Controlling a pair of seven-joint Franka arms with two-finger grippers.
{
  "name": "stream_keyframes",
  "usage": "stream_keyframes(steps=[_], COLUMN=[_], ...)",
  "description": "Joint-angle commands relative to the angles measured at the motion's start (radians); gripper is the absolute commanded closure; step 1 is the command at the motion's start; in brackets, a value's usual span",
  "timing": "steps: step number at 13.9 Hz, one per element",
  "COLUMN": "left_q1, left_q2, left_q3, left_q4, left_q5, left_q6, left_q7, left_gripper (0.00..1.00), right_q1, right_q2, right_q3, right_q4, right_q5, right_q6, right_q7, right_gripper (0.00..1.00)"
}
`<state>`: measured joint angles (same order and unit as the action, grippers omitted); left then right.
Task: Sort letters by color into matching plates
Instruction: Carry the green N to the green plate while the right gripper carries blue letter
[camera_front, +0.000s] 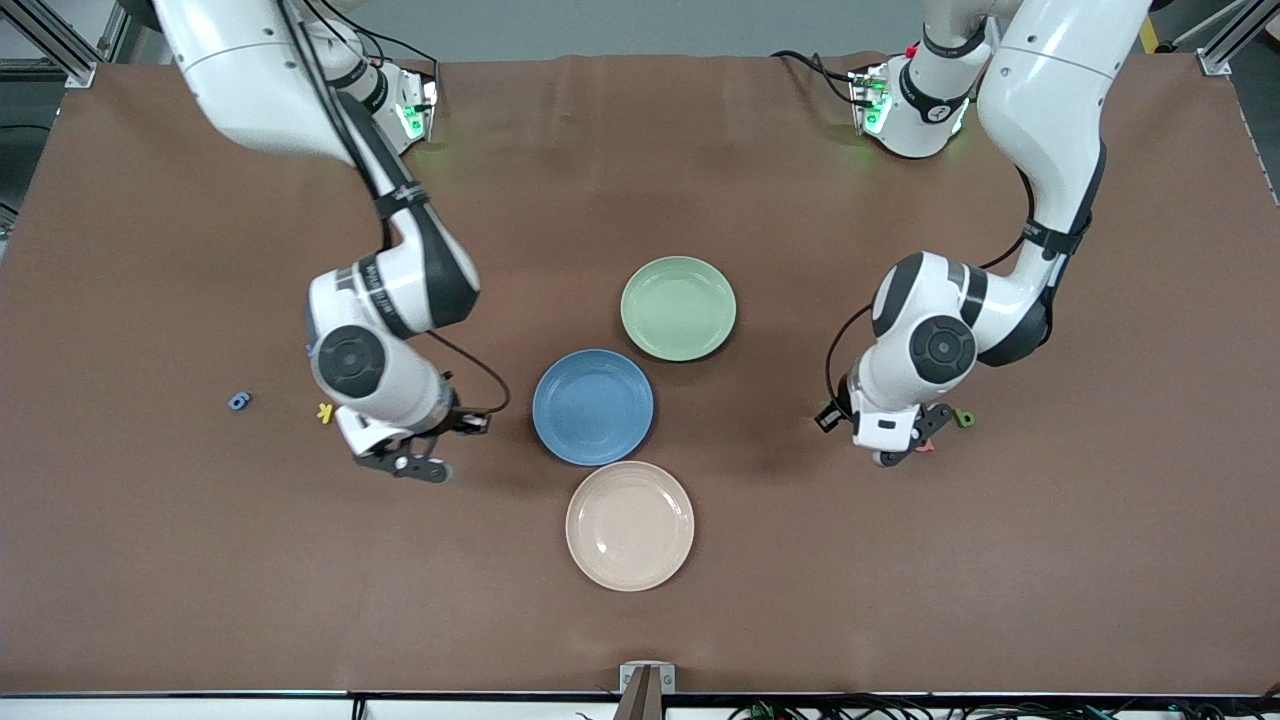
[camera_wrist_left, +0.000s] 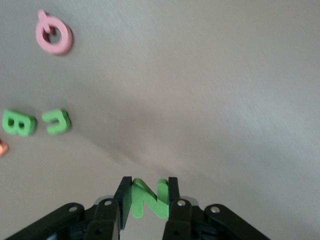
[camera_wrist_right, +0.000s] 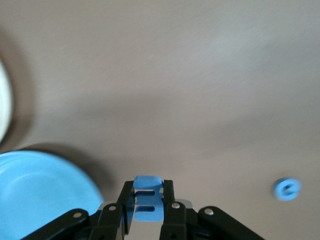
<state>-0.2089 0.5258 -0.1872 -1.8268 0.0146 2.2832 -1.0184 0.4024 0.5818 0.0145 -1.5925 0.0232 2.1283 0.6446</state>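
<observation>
My left gripper (camera_wrist_left: 148, 182) is shut on a green letter N (camera_wrist_left: 148, 200), low over the table toward the left arm's end (camera_front: 897, 452). A green B (camera_wrist_left: 19, 123) and a green J (camera_wrist_left: 56, 121) lie on the cloth close by. My right gripper (camera_wrist_right: 148, 185) is shut on a blue letter (camera_wrist_right: 148, 201) and hangs beside the blue plate (camera_wrist_right: 40, 195), over the cloth toward the right arm's end (camera_front: 418, 466). A small blue round letter (camera_front: 239, 401) lies there too (camera_wrist_right: 286, 189). The blue plate (camera_front: 593, 406) and the pale green plate (camera_front: 678, 307) sit mid-table, with nothing in them.
A cream plate (camera_front: 629, 525) sits nearer the front camera than the blue plate. A yellow letter (camera_front: 324, 412) lies beside the right arm's wrist. A pink letter (camera_wrist_left: 54, 35) and an orange piece (camera_wrist_left: 2, 147) lie near the green letters.
</observation>
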Motion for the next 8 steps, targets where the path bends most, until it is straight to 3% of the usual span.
stream_keyframes(steps=[1, 5, 8], left_q1=[0.0, 0.002, 0.002], left_q2=[-0.062, -0.078, -0.095], left_q3=[-0.043, -0.113, -0.145], left_q4=[-0.058, -0.081, -0.114], left_q5=[0.01, 0.01, 0.01], left_q6=[-0.008, -0.008, -0.002], left_q7=[-0.063, -0.181, -0.222], left_gripper=[0.99, 1.0, 1.0], right_q1=[0.07, 0.151, 0.196], right_q2=[0.023, 0.122, 0.184], right_q3=[-0.011, -0.011, -0.011], right_q4=[0.035, 0.129, 0.149], right_q5=[0.011, 0.004, 0.006], right_q6=[0.016, 0.021, 0.117], right_q7=[0.098, 0.216, 0.26], right_gripper=[0.88, 0.87, 0.87])
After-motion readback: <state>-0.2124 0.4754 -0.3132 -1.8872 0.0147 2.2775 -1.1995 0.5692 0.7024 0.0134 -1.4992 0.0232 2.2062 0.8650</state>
